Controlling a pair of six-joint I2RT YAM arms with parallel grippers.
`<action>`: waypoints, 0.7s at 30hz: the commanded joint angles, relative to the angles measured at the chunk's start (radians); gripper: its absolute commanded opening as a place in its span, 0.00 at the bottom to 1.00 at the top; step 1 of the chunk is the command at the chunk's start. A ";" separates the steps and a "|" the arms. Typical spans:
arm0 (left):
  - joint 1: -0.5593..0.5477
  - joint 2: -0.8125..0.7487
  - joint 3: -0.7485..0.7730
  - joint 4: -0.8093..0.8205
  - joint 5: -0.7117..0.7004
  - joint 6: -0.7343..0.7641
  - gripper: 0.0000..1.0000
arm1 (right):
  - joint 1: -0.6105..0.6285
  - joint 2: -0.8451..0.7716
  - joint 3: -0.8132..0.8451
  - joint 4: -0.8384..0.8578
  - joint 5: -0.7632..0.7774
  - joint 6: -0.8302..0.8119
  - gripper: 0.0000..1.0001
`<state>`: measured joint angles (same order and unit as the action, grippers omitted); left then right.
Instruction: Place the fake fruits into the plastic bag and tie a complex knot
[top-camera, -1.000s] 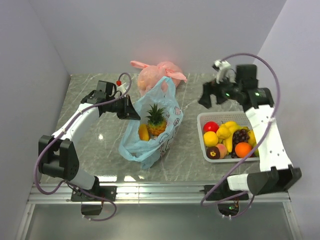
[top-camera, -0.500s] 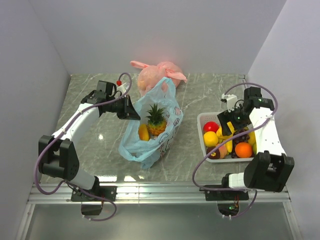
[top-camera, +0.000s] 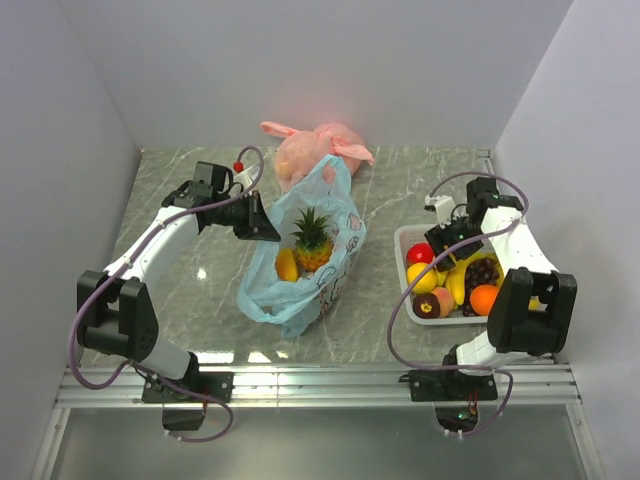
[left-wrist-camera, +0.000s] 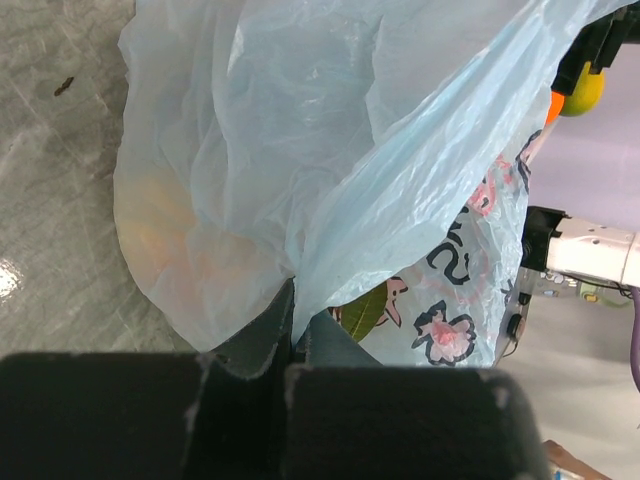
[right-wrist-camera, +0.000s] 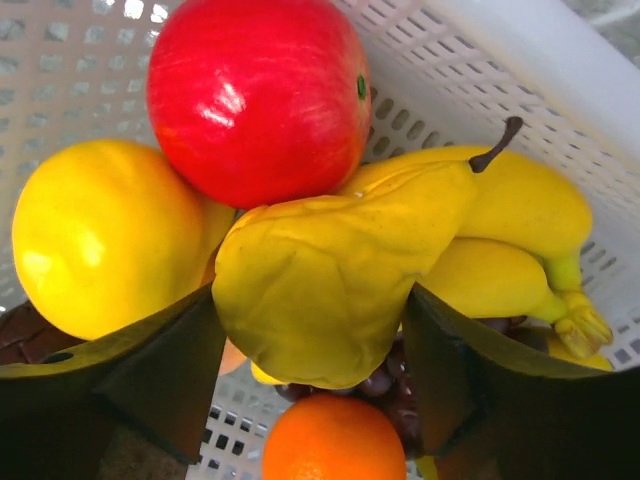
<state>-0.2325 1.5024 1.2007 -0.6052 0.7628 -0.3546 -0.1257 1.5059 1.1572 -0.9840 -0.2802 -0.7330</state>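
The light-blue plastic bag stands open mid-table with a pineapple and a yellow fruit inside. My left gripper is shut on the bag's left rim; in the left wrist view its fingertips pinch the thin film. My right gripper is down in the white basket among the fake fruits. In the right wrist view its open fingers flank a yellow pear, close against both sides. Around the pear lie a red apple, a lemon, an orange and bananas.
A knotted pink-orange bag lies behind the blue bag near the back wall. Grey walls close in the table on the left, back and right. The basket sits near the right wall and also holds dark grapes.
My right arm swung from above the back of the table down into the basket, and its jaws have narrowed around the pear. The left arm and bag stayed still.
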 joint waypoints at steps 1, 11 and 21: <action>-0.004 -0.002 0.013 -0.008 0.015 0.029 0.01 | -0.008 -0.013 0.024 0.012 0.013 -0.023 0.68; -0.004 -0.007 0.011 -0.015 0.018 0.037 0.01 | 0.032 -0.108 0.368 -0.212 -0.153 -0.016 0.36; -0.004 -0.008 0.013 -0.015 0.018 0.032 0.01 | 0.632 0.091 0.719 -0.066 -0.225 0.273 0.36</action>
<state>-0.2325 1.5024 1.2007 -0.6144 0.7628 -0.3347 0.4263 1.5219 1.8332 -1.1030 -0.4824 -0.5663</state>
